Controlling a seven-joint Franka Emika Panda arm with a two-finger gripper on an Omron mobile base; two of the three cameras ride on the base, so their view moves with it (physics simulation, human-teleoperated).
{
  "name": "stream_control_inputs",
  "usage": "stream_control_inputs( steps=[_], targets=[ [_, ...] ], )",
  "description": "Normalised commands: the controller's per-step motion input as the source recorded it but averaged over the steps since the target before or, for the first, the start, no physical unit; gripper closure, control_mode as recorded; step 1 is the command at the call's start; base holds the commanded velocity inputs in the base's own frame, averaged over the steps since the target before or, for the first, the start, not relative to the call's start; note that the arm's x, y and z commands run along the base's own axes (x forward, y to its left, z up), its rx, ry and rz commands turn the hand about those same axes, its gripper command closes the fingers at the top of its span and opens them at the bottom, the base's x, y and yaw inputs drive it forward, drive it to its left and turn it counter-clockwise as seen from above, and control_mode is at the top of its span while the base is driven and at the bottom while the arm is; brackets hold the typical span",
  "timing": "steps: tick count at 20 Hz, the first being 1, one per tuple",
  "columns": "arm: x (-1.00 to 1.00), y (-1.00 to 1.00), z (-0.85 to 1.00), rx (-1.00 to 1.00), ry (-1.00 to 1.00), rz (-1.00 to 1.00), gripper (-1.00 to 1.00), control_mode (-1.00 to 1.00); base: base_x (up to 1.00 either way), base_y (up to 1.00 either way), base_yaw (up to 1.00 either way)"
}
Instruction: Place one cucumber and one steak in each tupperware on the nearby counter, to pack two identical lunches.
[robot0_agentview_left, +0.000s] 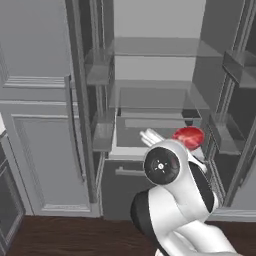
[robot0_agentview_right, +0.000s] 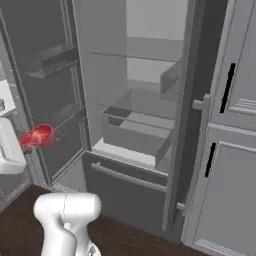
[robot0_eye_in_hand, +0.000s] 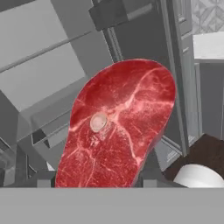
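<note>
The steak (robot0_eye_in_hand: 118, 127), red with white streaks, is pinched at its near end in the gripper (robot0_eye_in_hand: 98, 183), long axis pointing straight out from the jaws. Beyond it stands the open fridge (robot0_agentview_left: 150, 100), its shelves and pulled-out drawer (robot0_agentview_right: 135, 137) bare. The counter (robot0_eye_in_hand: 209, 46) lies farther off.

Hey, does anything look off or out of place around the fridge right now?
Nothing spilled or damaged. The fridge stands wide open with bare shelves, and a raw red steak hangs in mid-air in front of it, held in the gripper.
</note>
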Motion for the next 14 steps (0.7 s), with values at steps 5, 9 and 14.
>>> stream_control_inputs(
  steps=[5,9,14],
  targets=[
    [0.0,0.0,0.0,0.0,0.0,0.0,1.0,1.0,-0.5,0.05,0.82],
    [0.0,0.0,0.0,0.0,0.0,0.0,1.0,1.0,-0.31,0.65,0.77],
    [0.0,0.0,0.0,0.0,0.0,0.0,1.0,1.0,0.37,0.99,0.58]
  ],
)
